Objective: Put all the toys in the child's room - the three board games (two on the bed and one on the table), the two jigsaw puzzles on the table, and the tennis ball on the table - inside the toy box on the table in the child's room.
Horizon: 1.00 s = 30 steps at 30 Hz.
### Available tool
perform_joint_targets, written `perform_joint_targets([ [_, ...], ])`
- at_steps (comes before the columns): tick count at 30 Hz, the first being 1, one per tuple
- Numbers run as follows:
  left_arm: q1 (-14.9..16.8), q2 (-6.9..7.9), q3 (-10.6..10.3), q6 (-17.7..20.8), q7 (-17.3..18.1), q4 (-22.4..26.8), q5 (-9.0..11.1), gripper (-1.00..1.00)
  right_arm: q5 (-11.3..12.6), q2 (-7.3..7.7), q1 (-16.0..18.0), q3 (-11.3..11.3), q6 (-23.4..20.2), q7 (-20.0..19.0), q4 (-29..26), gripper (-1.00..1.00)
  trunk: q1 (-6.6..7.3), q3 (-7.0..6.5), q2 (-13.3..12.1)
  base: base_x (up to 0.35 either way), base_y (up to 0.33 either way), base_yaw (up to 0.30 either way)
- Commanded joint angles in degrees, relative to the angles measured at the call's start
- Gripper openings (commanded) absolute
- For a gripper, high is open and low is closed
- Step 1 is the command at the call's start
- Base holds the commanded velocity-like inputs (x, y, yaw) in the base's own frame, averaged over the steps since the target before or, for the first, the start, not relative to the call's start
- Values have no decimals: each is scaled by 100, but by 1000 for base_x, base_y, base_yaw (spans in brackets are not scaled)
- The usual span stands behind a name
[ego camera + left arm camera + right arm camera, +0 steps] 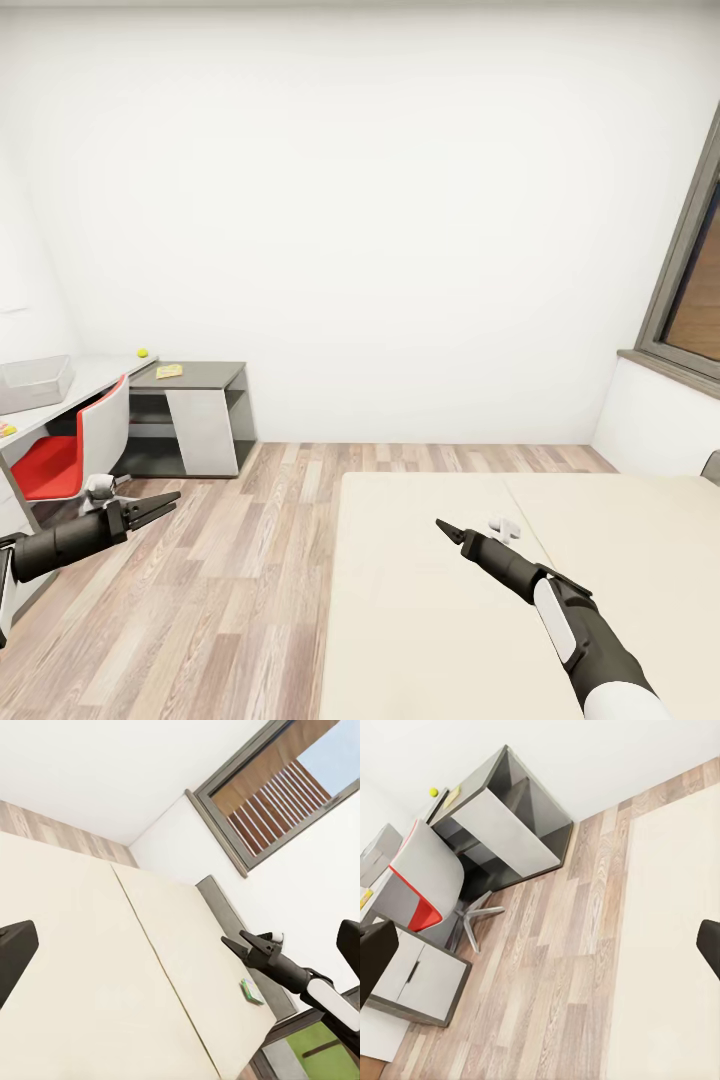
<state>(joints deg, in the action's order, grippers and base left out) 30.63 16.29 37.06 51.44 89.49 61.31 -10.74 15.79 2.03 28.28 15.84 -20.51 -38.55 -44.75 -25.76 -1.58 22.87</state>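
The table (95,372) stands at the left wall. On its pale top sit a translucent grey toy box (35,383) and the yellow-green tennis ball (142,353). A flat yellow item (169,371) lies on the lower dark section; I cannot tell if it is a puzzle or a game. The bed (430,620) fills the lower right. A small green-and-white board game (252,991) lies on it near the grey headboard. My left gripper (165,503) hangs open over the floor, and my right gripper (445,527) is open above the bed. Neither holds anything.
A red-and-white swivel chair (75,450) is tucked at the table, close to my left arm. A small colourful item (6,430) lies at the table's near end. Wood floor (230,560) runs between table and bed. A window (695,290) is in the right wall.
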Motion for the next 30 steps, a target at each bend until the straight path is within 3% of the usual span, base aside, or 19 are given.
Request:
perform_joint_targets([
  [1, 4, -3, 11, 59, 51, 4, -60, 100, 47, -1, 2, 9, -50, -13, 1, 100, -2, 3, 5, 0, -18, 0],
  [18, 4, -3, 11, 59, 51, 4, -60, 100, 47, -1, 2, 11, -50, -13, 1, 100, -2, 3, 5, 0, -7, 0],
  [30, 4, -3, 11, 59, 51, 3, -60, 100, 47, -1, 2, 12, -50, -12, -2, 100, -2, 3, 5, 0, -192, 0],
])
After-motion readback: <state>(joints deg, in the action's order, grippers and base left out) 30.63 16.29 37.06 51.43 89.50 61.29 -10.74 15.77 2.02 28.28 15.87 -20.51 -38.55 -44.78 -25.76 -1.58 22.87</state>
